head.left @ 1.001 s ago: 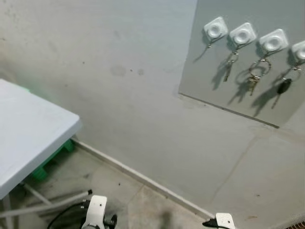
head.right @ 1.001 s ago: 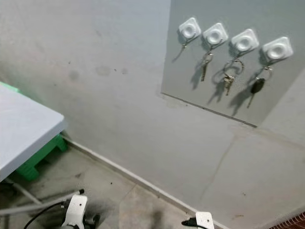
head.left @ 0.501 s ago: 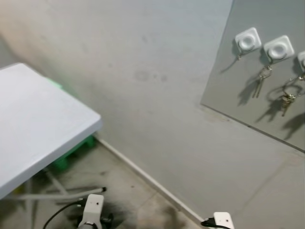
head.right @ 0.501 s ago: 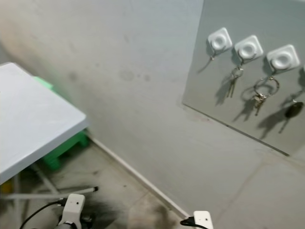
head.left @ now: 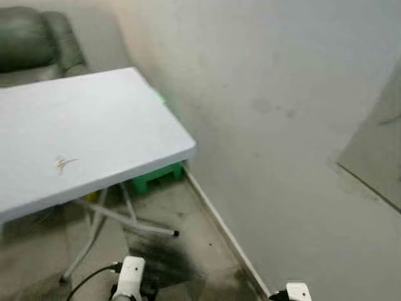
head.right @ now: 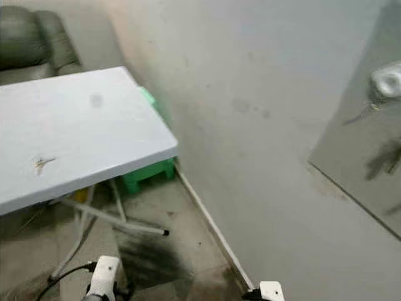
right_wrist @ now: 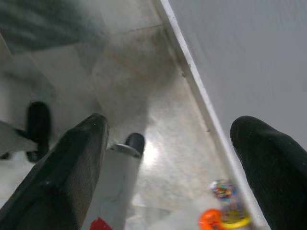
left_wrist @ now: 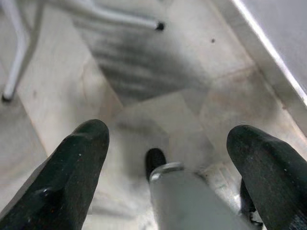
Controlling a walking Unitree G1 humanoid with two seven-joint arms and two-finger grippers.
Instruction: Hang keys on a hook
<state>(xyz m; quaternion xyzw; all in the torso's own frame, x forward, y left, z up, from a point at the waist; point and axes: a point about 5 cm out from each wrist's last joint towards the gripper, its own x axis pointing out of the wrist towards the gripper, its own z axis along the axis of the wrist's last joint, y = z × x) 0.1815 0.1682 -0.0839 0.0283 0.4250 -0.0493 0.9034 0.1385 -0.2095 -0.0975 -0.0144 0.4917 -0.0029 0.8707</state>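
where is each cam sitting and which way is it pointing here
Left eye view: on the head, facing forward and down at the white table, wall and floor; both wrists at the bottom edge.
Right eye view: its stereo twin, same scene, plus a white hook on the grey board.
Left wrist view: looks along the open left gripper at the floor and a table leg.
Right wrist view: looks along the open right gripper at the floor and skirting.
Both wrist views share the tiled floor.

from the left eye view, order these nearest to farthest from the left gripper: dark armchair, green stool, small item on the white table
1. green stool, under the table's edge by the wall, nearest the left gripper
2. small item, on the white table
3. dark armchair, far corner
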